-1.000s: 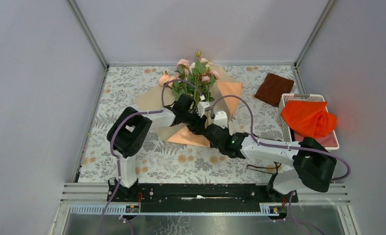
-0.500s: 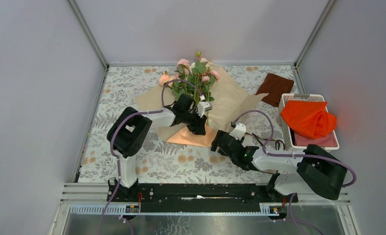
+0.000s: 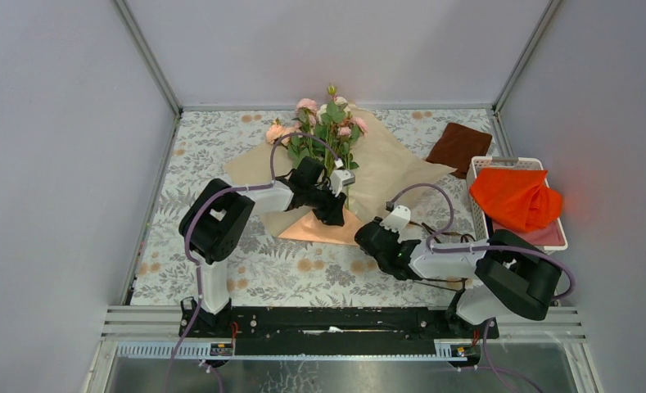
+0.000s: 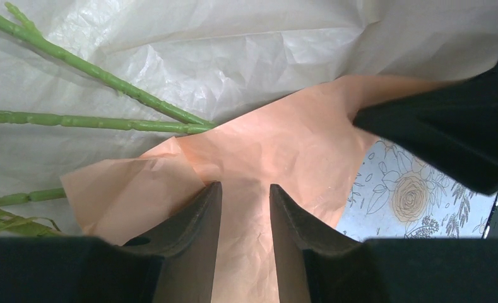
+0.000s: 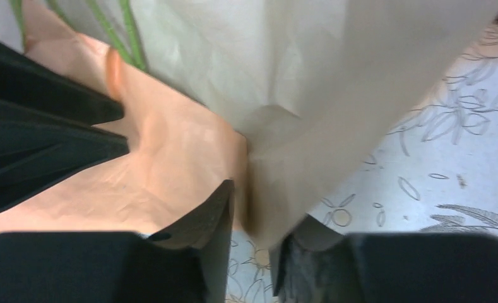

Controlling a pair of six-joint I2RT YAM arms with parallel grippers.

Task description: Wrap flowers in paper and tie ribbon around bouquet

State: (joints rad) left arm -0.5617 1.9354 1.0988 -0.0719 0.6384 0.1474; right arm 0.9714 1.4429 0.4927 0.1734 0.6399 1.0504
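The left gripper (image 4: 243, 186) had its two fingers (image 4: 199, 227) drawn close, leaving only a narrow gap. A raised crease of the paper (image 4: 284, 139), peach side up, ran straight into that gap but was not yet pinched there. Beyond the fingertips and off to their left, the green stems of the flowers (image 4: 107, 121) lay across the pale reverse of the sheet, their cut ends just short of the peach fold.

The right gripper (image 5: 252, 214) was closed most of the way, with the near corner of the tan sheet hanging down between its fingers (image 5: 218, 221) and filling the gap. That view was blurred, but the paper looked nipped at its edge. Left of those fingers lay the peach fold, with the left arm's black gripper across it.

From above, the rose heads (image 3: 327, 123) lay well beyond both grippers, at the far end of the sheet, on the floral table (image 3: 221, 155). A dark brown cloth (image 3: 458, 147) and a white basket (image 3: 476, 176) holding an orange cloth (image 3: 516, 196) sat far right of the right gripper's fingers.
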